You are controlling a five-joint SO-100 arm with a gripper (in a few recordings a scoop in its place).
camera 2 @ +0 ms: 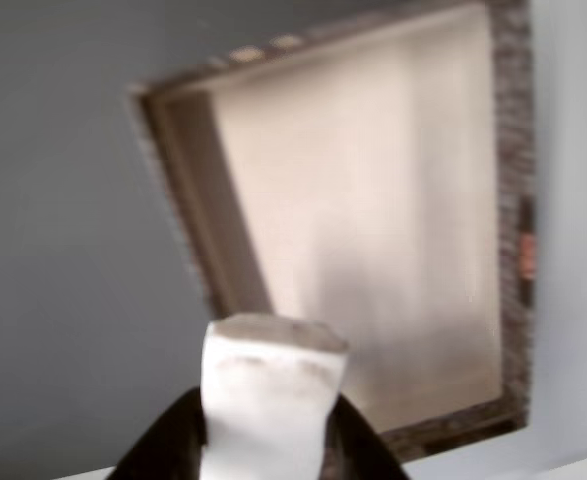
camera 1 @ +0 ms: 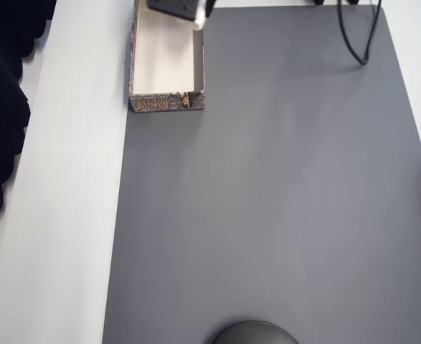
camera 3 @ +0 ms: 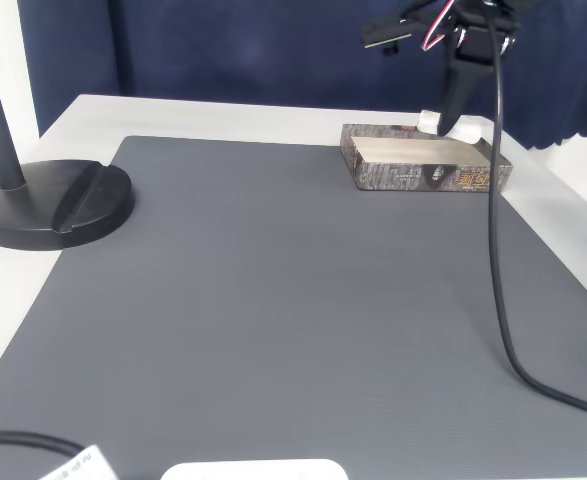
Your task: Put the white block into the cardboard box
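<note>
A: What sits at the left of the fixed view?
B: A black stand base point(camera 3: 43, 205) on the counter point(camera 3: 223, 115); the grey mat point(camera 3: 273, 320) is open.
A: Upper right?
B: The cardboard box point(camera 3: 423, 175) at the mat's far edge. The gripper point(camera 3: 451, 125), clenched on the white block point(camera 3: 431, 122), hangs above its rim.

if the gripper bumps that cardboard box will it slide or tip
Probably slide. The cardboard box looks long and shallow with low walls, so tipping seems unlikely. It looks empty and thin-walled, so likely light, and it sits on a smooth grey mat. The gripper holds the white block above it.
</note>
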